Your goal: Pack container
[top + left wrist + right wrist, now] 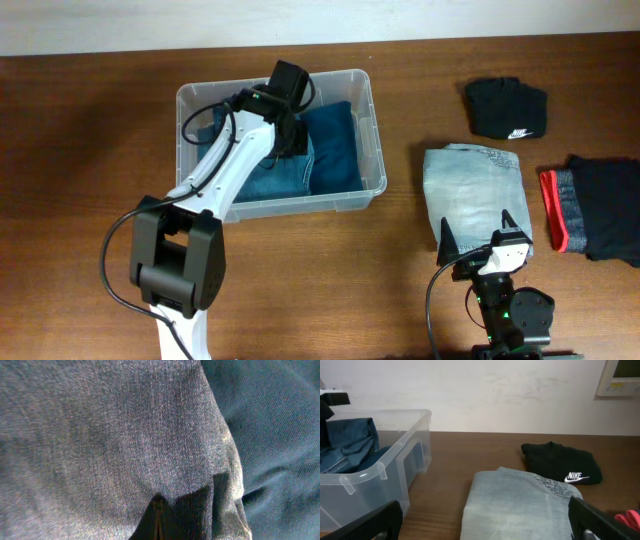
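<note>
You had the clear plastic storage bin (378,150) back-left on the wooden surface (100,120), holding folded blue jeans (275,178) and a teal garment (335,145). Your left fingers (170,520) pressed shut against the denim; your right fingers (600,520) stood wide, empty. Pale folded jeans (475,185), a black "NIKE" top (505,105) and a dark red-edged garment (600,215) lay unpacked.

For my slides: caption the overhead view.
Left gripper inside the container at blue jeans; right gripper open by pale jeans.

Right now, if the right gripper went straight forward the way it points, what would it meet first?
Probably the folded light jeans, lying just ahead of the open right gripper. The black shirt lies farther behind them. Depth is hard to judge.
</note>
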You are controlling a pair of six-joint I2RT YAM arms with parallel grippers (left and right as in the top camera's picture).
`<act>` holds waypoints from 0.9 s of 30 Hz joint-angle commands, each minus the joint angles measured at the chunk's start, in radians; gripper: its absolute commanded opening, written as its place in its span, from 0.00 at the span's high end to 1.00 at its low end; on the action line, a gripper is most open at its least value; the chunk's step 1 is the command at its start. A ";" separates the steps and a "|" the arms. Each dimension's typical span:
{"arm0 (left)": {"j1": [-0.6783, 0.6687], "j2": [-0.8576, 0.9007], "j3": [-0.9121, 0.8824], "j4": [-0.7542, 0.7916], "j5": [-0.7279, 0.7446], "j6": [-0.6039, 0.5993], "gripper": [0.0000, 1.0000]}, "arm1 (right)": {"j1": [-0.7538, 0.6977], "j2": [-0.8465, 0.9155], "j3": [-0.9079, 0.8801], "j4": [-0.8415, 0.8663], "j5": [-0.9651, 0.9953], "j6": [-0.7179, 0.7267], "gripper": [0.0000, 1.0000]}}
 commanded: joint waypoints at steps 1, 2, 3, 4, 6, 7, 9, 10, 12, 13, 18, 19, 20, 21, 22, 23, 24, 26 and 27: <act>-0.004 0.044 -0.044 0.010 0.068 -0.005 0.99 | -0.008 -0.008 -0.007 -0.001 -0.012 -0.002 0.01; -0.004 0.045 -0.044 0.005 0.068 -0.005 0.99 | -0.008 -0.008 -0.007 -0.001 -0.012 -0.002 0.02; -0.004 0.045 -0.043 0.001 0.068 -0.005 0.99 | -0.008 -0.008 -0.007 -0.001 -0.012 -0.002 0.02; -0.004 0.040 -0.042 -0.003 0.069 -0.005 1.00 | -0.008 -0.008 -0.007 -0.001 -0.012 -0.002 0.01; -0.004 0.028 -0.034 -0.020 0.082 -0.005 1.00 | -0.008 -0.008 -0.007 -0.001 -0.012 -0.002 0.01; -0.004 0.019 -0.026 -0.037 0.084 -0.005 1.00 | -0.008 -0.008 -0.007 -0.001 -0.012 -0.002 0.01; -0.004 -0.002 -0.008 -0.086 0.083 -0.005 1.00 | -0.008 -0.008 -0.007 -0.001 -0.012 -0.002 0.01; -0.004 -0.016 0.004 -0.123 0.087 -0.006 1.00 | -0.008 -0.008 -0.007 -0.001 -0.012 -0.002 0.01; -0.004 -0.044 0.022 -0.196 0.097 -0.006 0.99 | -0.008 -0.008 -0.007 -0.001 -0.012 -0.002 0.01; -0.004 -0.060 0.026 -0.229 0.102 -0.006 0.99 | -0.008 -0.008 -0.007 -0.001 -0.012 -0.002 0.02; -0.004 -0.113 0.026 -0.311 0.109 -0.006 0.99 | -0.008 -0.008 -0.007 -0.001 -0.012 -0.002 0.00; -0.004 -0.114 0.026 -0.324 0.114 -0.006 0.99 | -0.008 -0.008 -0.007 -0.001 -0.012 -0.002 0.01; -0.004 -0.114 0.026 -0.338 0.128 -0.006 0.99 | -0.008 -0.008 -0.007 -0.001 -0.012 -0.003 0.02; -0.004 -0.114 0.026 -0.350 0.144 -0.006 0.99 | -0.008 -0.008 -0.007 -0.001 -0.012 -0.002 0.02; -0.004 -0.114 0.024 -0.359 0.158 -0.006 0.99 | -0.008 -0.008 -0.007 -0.001 -0.012 -0.002 0.01; -0.004 -0.114 0.018 -0.361 0.167 -0.005 0.99 | -0.008 -0.008 -0.007 -0.001 -0.012 -0.002 0.01; -0.004 -0.114 0.012 -0.360 0.168 -0.005 0.99 | -0.008 -0.008 -0.007 -0.001 -0.012 -0.002 0.02; -0.004 -0.112 0.001 -0.354 0.168 -0.005 1.00 | -0.008 -0.008 -0.007 -0.001 -0.012 -0.002 0.01; -0.004 -0.112 -0.008 -0.346 0.168 -0.006 0.99 | -0.008 -0.008 -0.007 -0.001 -0.012 -0.002 0.02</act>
